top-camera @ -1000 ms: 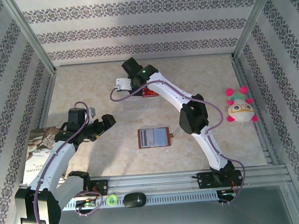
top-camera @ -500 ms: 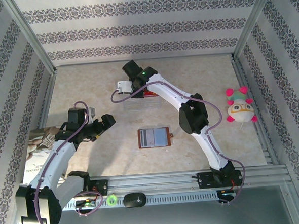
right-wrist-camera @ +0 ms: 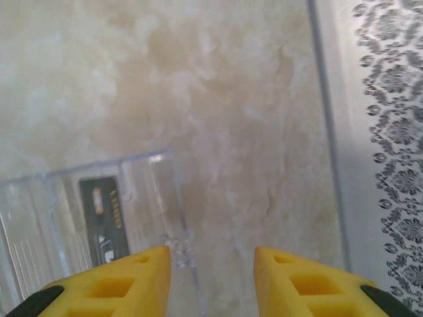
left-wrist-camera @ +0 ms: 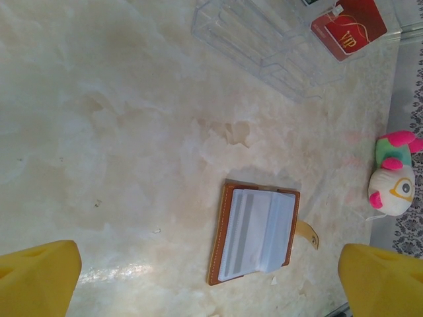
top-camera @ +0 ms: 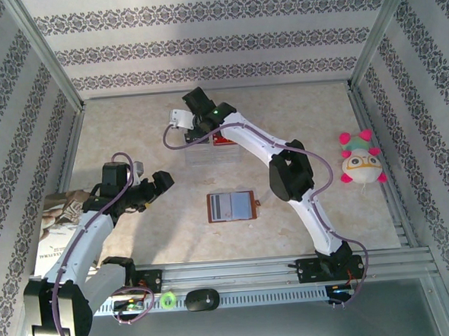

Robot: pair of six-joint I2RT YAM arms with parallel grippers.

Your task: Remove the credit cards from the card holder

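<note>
A small brown leather folding card holder [left-wrist-camera: 254, 234] lies open and flat mid-table, its smooth grey-blue lining up and its snap tab [left-wrist-camera: 307, 234] sticking out to the right. Farther off sits a clear ridged plastic tray [left-wrist-camera: 258, 39]. The glossy red credit card [left-wrist-camera: 349, 25] is at its far end, partly hidden under the right arm in the top view. The black credit card [right-wrist-camera: 106, 218] shows blurred behind the tray's clear wall. The right gripper [right-wrist-camera: 211, 264] has its yellow fingers parted over the tray's corner, with nothing between them. The left gripper [left-wrist-camera: 209, 281] is spread wide and empty, its fingers cut off by the frame.
</note>
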